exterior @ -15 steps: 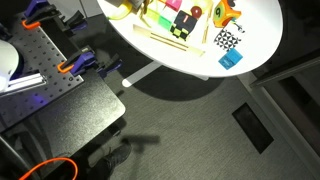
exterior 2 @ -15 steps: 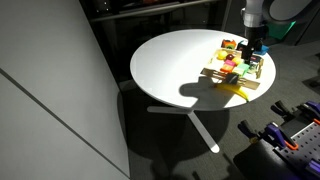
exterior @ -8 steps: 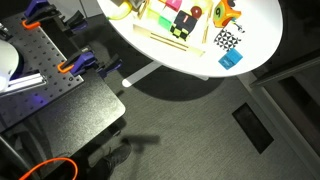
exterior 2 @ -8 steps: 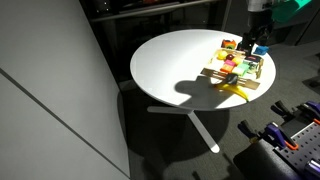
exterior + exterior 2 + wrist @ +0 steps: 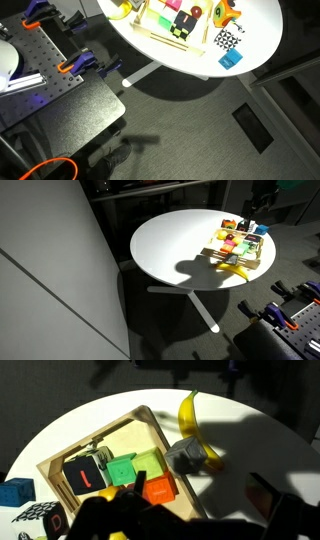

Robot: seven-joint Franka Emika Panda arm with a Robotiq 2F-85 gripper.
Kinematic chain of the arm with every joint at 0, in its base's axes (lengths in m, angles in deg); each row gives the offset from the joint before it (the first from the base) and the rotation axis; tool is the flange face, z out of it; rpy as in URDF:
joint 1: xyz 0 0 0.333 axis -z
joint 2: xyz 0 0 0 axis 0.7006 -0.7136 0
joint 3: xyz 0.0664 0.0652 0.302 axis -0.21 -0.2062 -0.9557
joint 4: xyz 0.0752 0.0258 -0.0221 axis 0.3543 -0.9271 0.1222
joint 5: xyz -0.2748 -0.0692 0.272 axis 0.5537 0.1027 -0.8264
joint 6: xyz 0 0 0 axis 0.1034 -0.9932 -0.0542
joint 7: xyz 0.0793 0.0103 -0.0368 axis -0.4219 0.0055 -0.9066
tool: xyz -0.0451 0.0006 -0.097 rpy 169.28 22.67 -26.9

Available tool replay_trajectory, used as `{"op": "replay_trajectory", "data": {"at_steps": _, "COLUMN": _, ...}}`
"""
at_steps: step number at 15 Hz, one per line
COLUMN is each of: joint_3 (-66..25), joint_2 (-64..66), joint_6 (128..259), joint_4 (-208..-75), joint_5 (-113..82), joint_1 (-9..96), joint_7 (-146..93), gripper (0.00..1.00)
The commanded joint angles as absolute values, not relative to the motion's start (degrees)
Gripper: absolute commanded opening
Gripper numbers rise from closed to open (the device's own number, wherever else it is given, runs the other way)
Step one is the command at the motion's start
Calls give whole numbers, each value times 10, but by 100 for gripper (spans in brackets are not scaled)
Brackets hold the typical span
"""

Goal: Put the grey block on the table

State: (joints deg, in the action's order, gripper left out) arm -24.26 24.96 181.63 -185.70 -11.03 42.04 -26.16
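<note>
Wrist view is looking down past the dark, blurred claw (image 5: 180, 520) at the bottom edge; whether its jaws are open or holding anything cannot be told. Below it, the grey block (image 5: 184, 457) is resting just outside the wooden tray (image 5: 100, 440), touching the yellow banana (image 5: 193, 428), apparently already on the white table (image 5: 270, 450). Green (image 5: 122, 470) and orange (image 5: 158, 488) blocks are sitting inside the tray, kept together by its rim. In an exterior view, the claw (image 5: 262, 202) is hanging above the table's far edge, over the tray of toys.
</note>
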Motion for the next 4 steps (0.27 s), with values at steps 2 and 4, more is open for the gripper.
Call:
{"op": "replay_trajectory", "data": {"at_steps": 2, "joint_3": -250, "joint_2": 253, "joint_6": 1815, "joint_4": -1856, "joint_5": -112, "joint_1": 428, "joint_7": -263, "gripper": 100}}
{"op": "replay_trajectory", "data": {"at_steps": 4, "joint_3": -250, "joint_2": 253, "joint_6": 1815, "joint_4": -1856, "joint_5": -112, "joint_1": 429, "joint_7": -263, "gripper": 100}}
